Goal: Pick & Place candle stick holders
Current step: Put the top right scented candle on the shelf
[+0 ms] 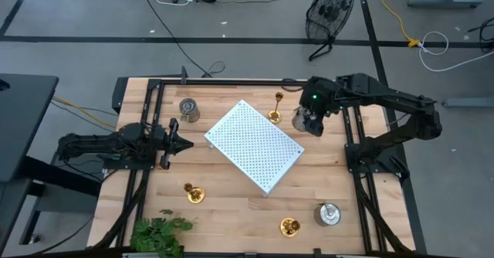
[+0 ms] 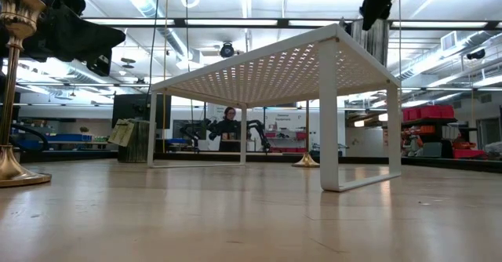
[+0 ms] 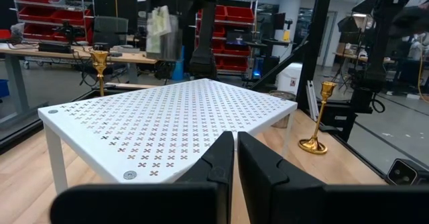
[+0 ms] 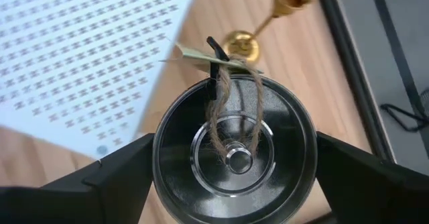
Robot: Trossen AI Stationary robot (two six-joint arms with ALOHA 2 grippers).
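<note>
High view. White perforated board [image 1: 255, 144] lies diagonally mid-table. Right gripper [image 1: 307, 121] sits off the board's far right corner, carrying a silver-grey holder [image 1: 302, 120], just beside a brass holder [image 1: 275, 107]. Left gripper [image 1: 184, 143] waits near the board's left corner, fingers shut and empty. Other holders: silver-grey [image 1: 188, 109] far left, brass [image 1: 193, 193] near left, brass [image 1: 289, 227] and silver-grey [image 1: 327, 214] near right. Plant [image 1: 158, 235] at the near left edge.

Low view. Board [image 2: 282, 66] stands on legs; the carried holder [image 2: 375, 38] hangs above its top, clear of it. A brass holder [image 2: 14, 89] stands close to the camera.

Left wrist view. Left fingers [image 3: 218, 160] pressed together, pointing at the board [image 3: 167, 117].

Right wrist view. Jaws spread wide, clamped on either side of the silver-grey holder [image 4: 234, 150], twine tag looped inside; brass holder [image 4: 242, 44] close beyond.

Risk: a swing toward the brass neighbour would likely topple it; lowering short of the board edge could clip the corner. Open room lies over the board top and the bare wood near the front.
</note>
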